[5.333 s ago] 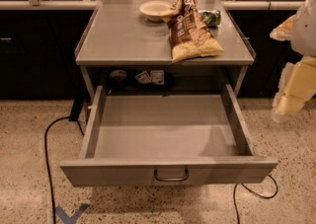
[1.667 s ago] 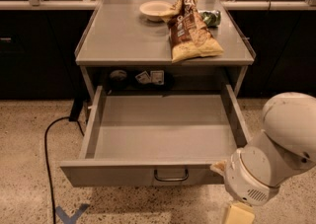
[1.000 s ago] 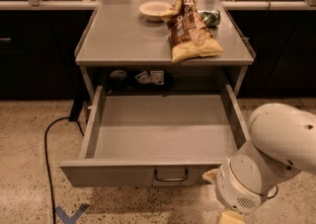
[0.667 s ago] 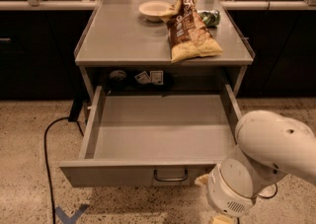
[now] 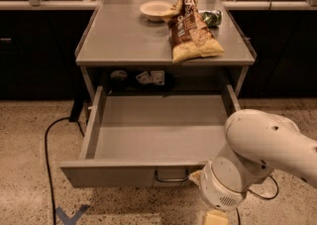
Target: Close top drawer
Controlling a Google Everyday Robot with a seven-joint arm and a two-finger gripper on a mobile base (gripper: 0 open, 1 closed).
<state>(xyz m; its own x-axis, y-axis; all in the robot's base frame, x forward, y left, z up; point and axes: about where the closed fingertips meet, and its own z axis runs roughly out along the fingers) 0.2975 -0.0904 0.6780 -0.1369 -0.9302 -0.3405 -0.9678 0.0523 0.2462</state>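
My gripper is open and holds nothing; it shows only as a cream tip at the bottom edge of the view, about five o'clock from the loop handle. Above it, my round white wrist sits just beside the right end of the drawer front, at the handle's three o'clock. Whether it touches the front I cannot tell.

By my judgement the task is not yet begun in effect. The top drawer stands pulled fully out toward six o'clock from under the grey table, and the whole push back toward twelve o'clock is left. It is wide, shallow, grey metal with a plain flat front and bare inside. Up at twelve o'clock the tabletop carries a chip bag and a bowl.
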